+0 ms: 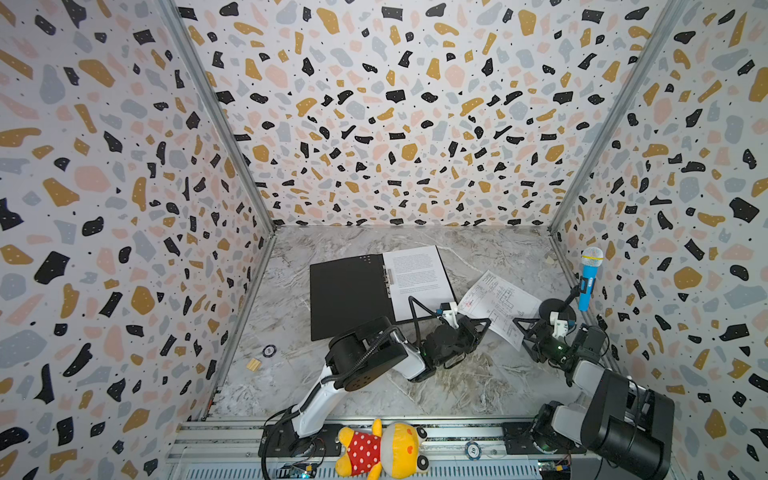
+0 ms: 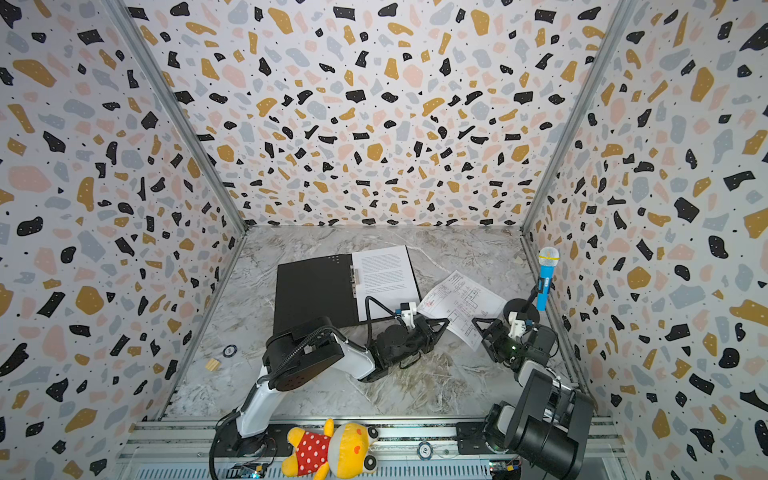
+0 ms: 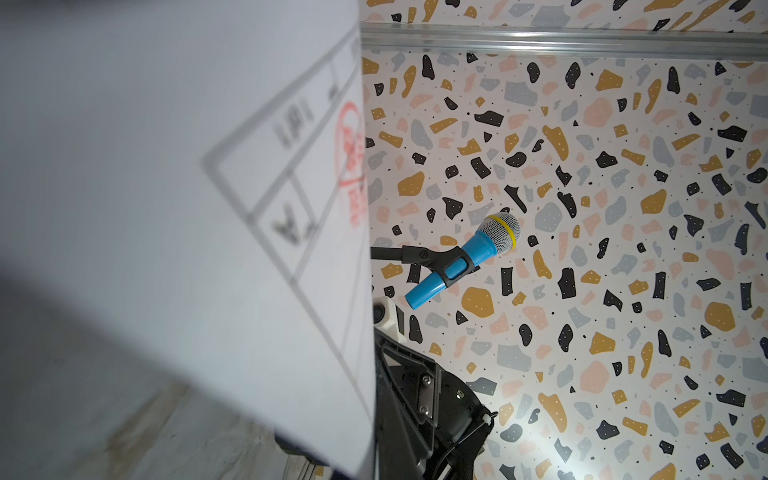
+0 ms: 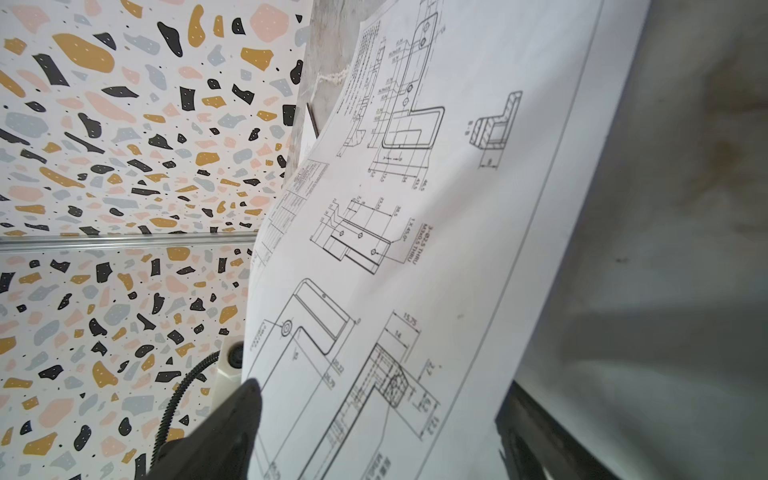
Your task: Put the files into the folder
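The left claw (image 1: pixel 484 323) is pressed together on the near-left edge of the drawing sheet (image 1: pixel 503 299), just right of centre in the lower half of both top views. The right claw (image 1: pixel 519 332) faces it from the right with its jaws set wide apart. The sheet's lower corner lies between them, and I cannot tell whether either jaw touches the paper.

The drawing sheet sits skewed on the bench (image 1: pixel 457 386), with its long axis running from upper left to lower right of the frame. The corner with the red mark points left, toward the folder (image 1: pixel 349 295). The folder lies open and flat at centre, black inside up, with its spine running from the far side to the near side and leaning slightly. The text sheet (image 1: pixel 417 278) lies squarely on the folder's right half, beside the metal clip (image 1: pixel 388 280).

The top views show the whole layout but not the grip itself. The right wrist view shows the drawing sheet (image 4: pixel 415 208) bowed up off the bench, passing between one dark finger (image 4: pixel 232 424) and another at the lower right edge (the line drawings are sharp here). The left wrist view shows the blurred sheet (image 3: pixel 208 208) filling the left of the frame and hiding the claw. The red stamp sits at the paper's edge, and a blue microphone (image 3: pixel 469 253) stands on its holder against the wall.
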Robot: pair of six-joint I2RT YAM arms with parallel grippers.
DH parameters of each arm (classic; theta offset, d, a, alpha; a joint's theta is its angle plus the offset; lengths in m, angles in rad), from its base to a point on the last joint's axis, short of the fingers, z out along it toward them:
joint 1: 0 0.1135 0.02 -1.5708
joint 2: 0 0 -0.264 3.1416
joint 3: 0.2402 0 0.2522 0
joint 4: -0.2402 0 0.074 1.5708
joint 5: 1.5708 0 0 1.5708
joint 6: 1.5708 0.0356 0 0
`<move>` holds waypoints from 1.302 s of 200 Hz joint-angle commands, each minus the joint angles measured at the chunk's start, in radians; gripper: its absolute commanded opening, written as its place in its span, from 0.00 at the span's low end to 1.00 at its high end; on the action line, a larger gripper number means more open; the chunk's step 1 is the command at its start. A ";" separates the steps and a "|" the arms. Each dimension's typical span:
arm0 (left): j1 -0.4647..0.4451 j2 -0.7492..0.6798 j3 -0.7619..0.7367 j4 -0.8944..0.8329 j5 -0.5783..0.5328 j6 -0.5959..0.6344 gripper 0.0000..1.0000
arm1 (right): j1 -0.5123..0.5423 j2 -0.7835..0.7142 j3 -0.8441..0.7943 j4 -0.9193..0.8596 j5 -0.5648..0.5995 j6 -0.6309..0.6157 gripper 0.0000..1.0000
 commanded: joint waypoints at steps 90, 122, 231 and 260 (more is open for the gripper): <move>-0.025 -0.015 -0.125 0.153 0.063 -0.032 0.00 | -0.006 0.157 0.034 0.119 0.028 -0.001 0.61; -0.032 -0.022 -0.148 0.157 0.068 -0.030 0.00 | -0.007 0.181 0.052 0.137 0.030 0.005 0.50; -0.032 -0.033 -0.150 0.119 0.092 0.006 0.06 | 0.013 0.192 0.103 0.088 0.101 -0.036 0.21; -0.032 -0.034 -0.150 0.118 0.099 0.007 0.31 | 0.023 0.182 0.118 0.065 0.118 -0.043 0.09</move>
